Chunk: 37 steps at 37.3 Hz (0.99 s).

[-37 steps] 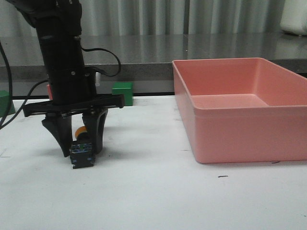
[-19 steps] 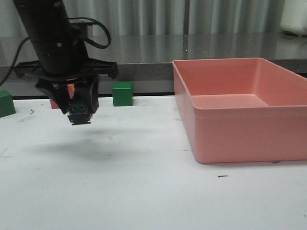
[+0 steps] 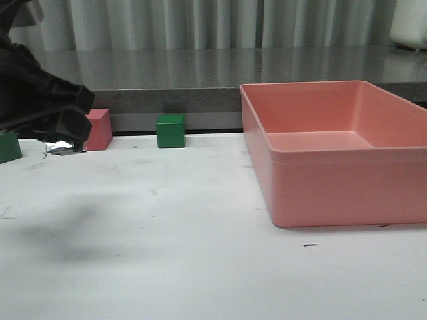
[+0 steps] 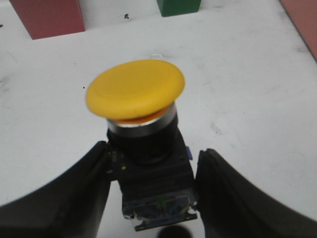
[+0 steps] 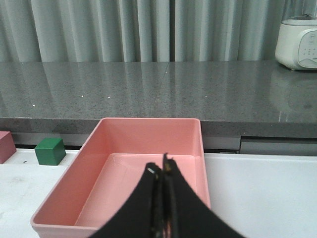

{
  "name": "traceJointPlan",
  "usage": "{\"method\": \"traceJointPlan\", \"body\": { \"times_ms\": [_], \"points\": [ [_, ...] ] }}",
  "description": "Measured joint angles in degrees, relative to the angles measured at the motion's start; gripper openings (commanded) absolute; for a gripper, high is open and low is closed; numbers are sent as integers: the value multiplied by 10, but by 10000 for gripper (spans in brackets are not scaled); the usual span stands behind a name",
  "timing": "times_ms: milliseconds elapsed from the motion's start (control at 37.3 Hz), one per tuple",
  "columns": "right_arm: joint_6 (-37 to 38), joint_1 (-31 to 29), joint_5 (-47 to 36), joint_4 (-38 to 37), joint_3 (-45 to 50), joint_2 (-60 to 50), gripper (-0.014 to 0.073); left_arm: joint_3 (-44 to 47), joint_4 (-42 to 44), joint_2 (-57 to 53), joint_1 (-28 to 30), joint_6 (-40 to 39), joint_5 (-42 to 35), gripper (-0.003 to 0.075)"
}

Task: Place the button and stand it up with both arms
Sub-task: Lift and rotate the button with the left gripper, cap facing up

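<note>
From the front, the left arm [image 3: 37,110] has risen and swung to the left edge since half a second ago, when it hung over the white table [image 3: 200,267] near the middle left; a second ago it stood low with the button at the table surface. Now only a dark bulk shows, with a small bright glint at its lower tip that may be part of the button, though the blur leaves that unsure. A red cube [image 3: 99,129] and a green cube [image 3: 171,131] sit at the table's far edge, another green cube [image 3: 8,147] at the far left. The pink bin [image 3: 333,193] at right holds nothing visible.

In the left wrist view, the left gripper [image 4: 156,198] is clamped on the button [image 4: 143,139], its fingers [image 4: 64,203] pressing the dark base from both sides, the yellow cap pointing away from the wrist, lifted above the table.

In the right wrist view, the right gripper [image 5: 161,173] has its fingers pressed together, empty, held up short of the pink bin's near end; the bin interior is bare.
</note>
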Motion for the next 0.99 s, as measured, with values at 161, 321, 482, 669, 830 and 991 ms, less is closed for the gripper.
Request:
{"method": "traceJointPlan", "body": {
  "times_ms": [161,321,482,669,830,991],
  "points": [
    [0,0,0,0,0,0,-70,71,9,-3,31,11,-115,197],
    [0,0,0,0,0,0,-70,121,12,-3,66,70,-222,197],
    [0,0,0,0,0,0,-70,166,12,-3,82,130,-327,197],
    [0,0,0,0,0,0,-70,202,-9,33,82,190,-433,197],
    [0,0,0,0,0,0,-70,215,-21,97,82,207,-527,197],
    [0,0,0,0,0,0,-70,215,-22,168,82,218,-598,197]
  ]
}}
